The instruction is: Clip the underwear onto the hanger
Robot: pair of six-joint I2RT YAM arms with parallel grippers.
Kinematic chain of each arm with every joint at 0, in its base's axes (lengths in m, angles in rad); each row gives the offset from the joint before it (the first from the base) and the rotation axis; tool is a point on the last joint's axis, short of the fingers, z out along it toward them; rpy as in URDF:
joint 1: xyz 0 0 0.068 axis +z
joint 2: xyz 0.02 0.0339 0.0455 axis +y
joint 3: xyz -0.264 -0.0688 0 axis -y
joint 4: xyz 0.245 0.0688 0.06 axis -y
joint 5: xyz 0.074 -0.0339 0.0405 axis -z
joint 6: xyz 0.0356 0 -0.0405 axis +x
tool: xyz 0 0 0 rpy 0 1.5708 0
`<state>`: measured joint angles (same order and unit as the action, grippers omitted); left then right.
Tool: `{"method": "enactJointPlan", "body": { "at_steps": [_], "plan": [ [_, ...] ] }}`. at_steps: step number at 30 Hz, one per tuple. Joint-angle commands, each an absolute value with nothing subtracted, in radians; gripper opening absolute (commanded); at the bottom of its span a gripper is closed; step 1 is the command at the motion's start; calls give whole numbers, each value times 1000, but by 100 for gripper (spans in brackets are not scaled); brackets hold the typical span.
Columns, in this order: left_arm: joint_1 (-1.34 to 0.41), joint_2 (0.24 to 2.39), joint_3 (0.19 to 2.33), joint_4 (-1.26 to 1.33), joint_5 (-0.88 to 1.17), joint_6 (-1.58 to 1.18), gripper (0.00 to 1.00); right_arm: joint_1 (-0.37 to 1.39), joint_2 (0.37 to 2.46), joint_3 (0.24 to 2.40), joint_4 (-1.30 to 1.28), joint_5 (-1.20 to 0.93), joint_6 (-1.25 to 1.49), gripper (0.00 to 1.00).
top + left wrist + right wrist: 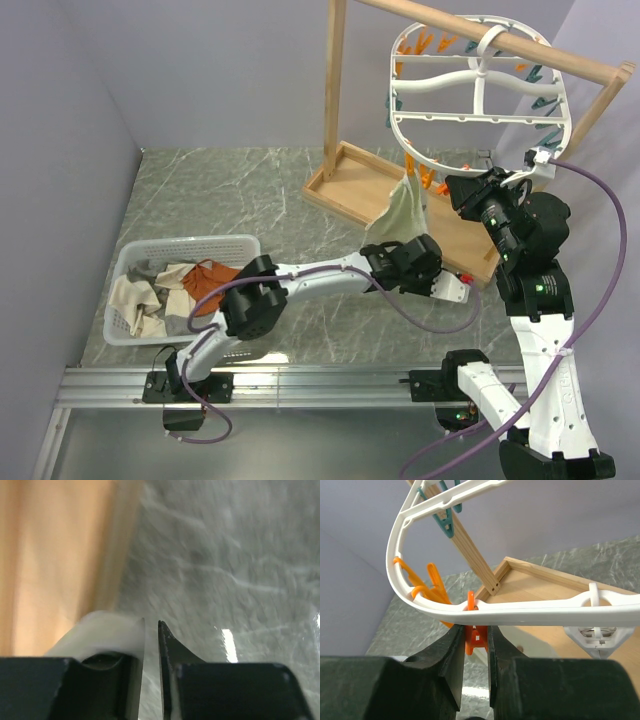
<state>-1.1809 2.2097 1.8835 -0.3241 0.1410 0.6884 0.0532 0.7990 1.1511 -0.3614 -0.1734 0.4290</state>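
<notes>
In the left wrist view everything is smeared. The table (225, 570) shows only soft veins, and the wood (50, 555) along the left edge is a tan blur. A pale shape (107, 632) beside the left tool (152, 622) at lower centre cannot be identified. The bottom edge cuts off that tool's fingers.

In the top view the left arm (320, 275) covers the lower end of the underwear (402, 212), and its fingertips cannot be made out.

In the right wrist view the right tool (475, 629) hides the lower part of the orange clothespin (476, 639). The hanger (520, 612) runs off the top and right edges.
</notes>
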Motion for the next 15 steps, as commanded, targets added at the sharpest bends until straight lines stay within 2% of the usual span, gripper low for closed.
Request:
{"method": "enactJointPlan", "body": {
  "at_steps": [1, 4, 8, 10, 12, 13, 15],
  "plan": [
    [-1183, 2285, 2012, -552, 3, 761, 23, 49, 790, 1149, -334, -179, 422, 0],
    [-1183, 2348, 2140, -670, -43, 749, 25, 51, 790, 1144, -330, -183, 426, 0],
    [-1184, 2362, 2171, -651, -101, 729, 32, 51, 796, 1149, -327, -189, 430, 0],
    [-1184, 2347, 2139, -583, -123, 727, 36, 49, 799, 1152, -327, -190, 431, 0],
    [-1181, 2323, 2076, -545, -100, 735, 43, 49, 799, 1154, -328, -189, 428, 0],
    [-1181, 2278, 2041, -505, -92, 750, 51, 49, 801, 1158, -330, -186, 426, 0],
    [-1184, 2229, 1941, -489, -74, 791, 56, 51, 802, 1160, -330, -184, 423, 0]
  ]
}}
